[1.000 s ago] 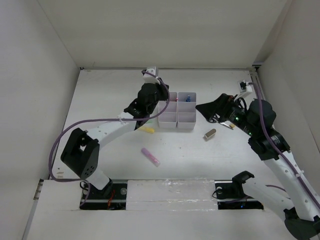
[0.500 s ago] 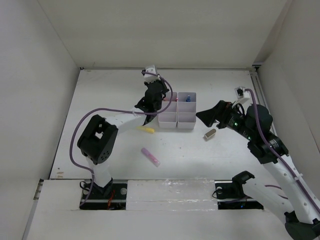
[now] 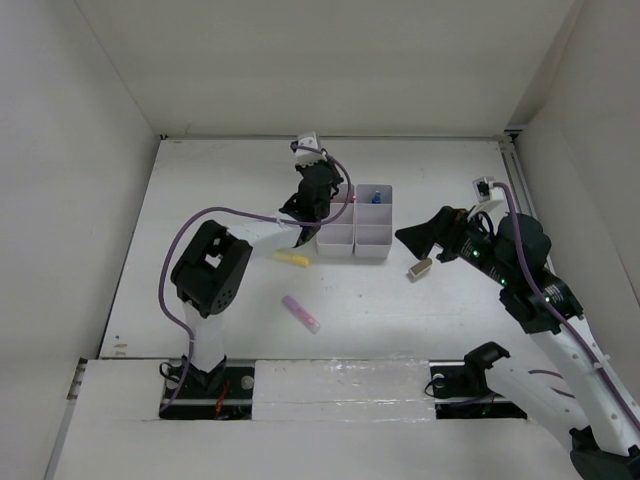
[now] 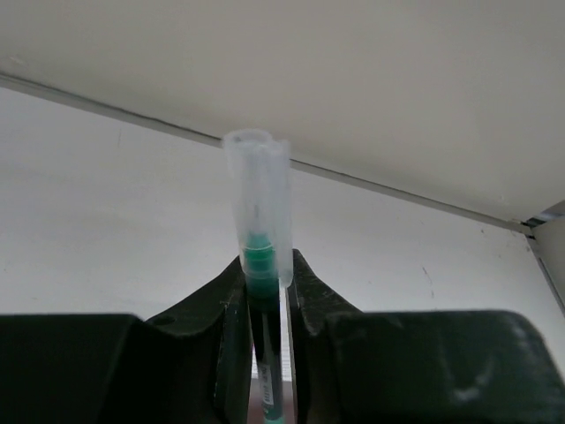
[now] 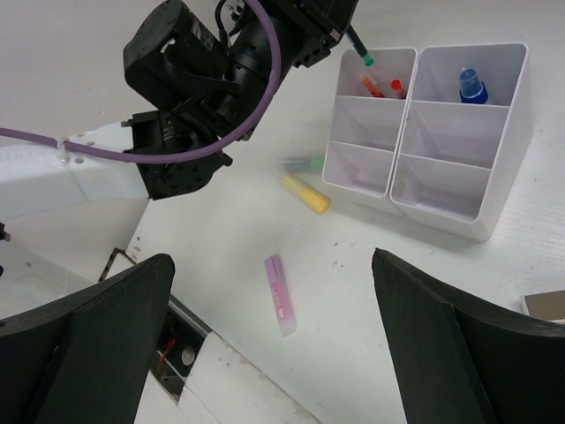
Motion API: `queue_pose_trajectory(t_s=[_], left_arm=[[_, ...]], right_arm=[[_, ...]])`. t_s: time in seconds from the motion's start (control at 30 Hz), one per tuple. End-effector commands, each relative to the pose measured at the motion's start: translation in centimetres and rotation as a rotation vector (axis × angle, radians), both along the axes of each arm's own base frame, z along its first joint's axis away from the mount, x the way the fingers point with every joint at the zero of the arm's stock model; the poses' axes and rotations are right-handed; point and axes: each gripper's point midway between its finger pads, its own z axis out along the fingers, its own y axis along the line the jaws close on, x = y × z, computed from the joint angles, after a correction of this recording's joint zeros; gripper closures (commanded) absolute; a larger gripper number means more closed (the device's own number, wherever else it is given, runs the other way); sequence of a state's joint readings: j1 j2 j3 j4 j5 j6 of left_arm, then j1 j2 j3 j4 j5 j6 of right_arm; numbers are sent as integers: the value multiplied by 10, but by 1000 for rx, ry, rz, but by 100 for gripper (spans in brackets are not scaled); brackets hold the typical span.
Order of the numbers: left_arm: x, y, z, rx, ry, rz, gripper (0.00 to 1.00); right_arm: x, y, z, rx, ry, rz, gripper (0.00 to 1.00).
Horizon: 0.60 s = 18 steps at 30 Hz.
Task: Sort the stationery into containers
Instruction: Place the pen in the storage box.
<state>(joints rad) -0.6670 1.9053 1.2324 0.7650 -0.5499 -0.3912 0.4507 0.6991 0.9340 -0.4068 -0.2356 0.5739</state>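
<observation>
My left gripper (image 3: 325, 195) hangs over the far-left compartment of the white organiser tray (image 3: 372, 252). In the left wrist view the left gripper (image 4: 265, 265) is shut on a green pen (image 4: 259, 221) with a clear cap, held upright. The pen's green tip (image 5: 366, 60) points into that compartment, where red pens (image 5: 375, 87) stand. A blue piece (image 5: 472, 86) sits in the far-right one. My right gripper (image 3: 420, 238) is open and empty above the table. A pink highlighter (image 5: 280, 294), a yellow highlighter (image 5: 306, 194) and a beige eraser (image 3: 420, 267) lie loose.
A blurred green highlighter (image 5: 302, 163) lies against the tray's (image 5: 441, 221) left side, next to the yellow one. White walls close in the table on three sides. The left arm's purple cable (image 3: 230, 212) loops over the table's left half.
The left arm has swung further over the tray's far-left compartment with the green pen. The right gripper has drifted slightly nearer, still open.
</observation>
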Motion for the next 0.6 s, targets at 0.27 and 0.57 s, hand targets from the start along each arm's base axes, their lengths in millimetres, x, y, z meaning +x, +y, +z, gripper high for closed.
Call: queue_pose_trajectory(t_s=[0.27,0.57], left_arm=[[-2,-12,19,-60,-59,-39,73],[-29,-5,69,-107,-122,-69,30]], right_arm=[[2,-7,7,-11,-29,-34,0],[17,-19,-4,-26,18,-139,0]])
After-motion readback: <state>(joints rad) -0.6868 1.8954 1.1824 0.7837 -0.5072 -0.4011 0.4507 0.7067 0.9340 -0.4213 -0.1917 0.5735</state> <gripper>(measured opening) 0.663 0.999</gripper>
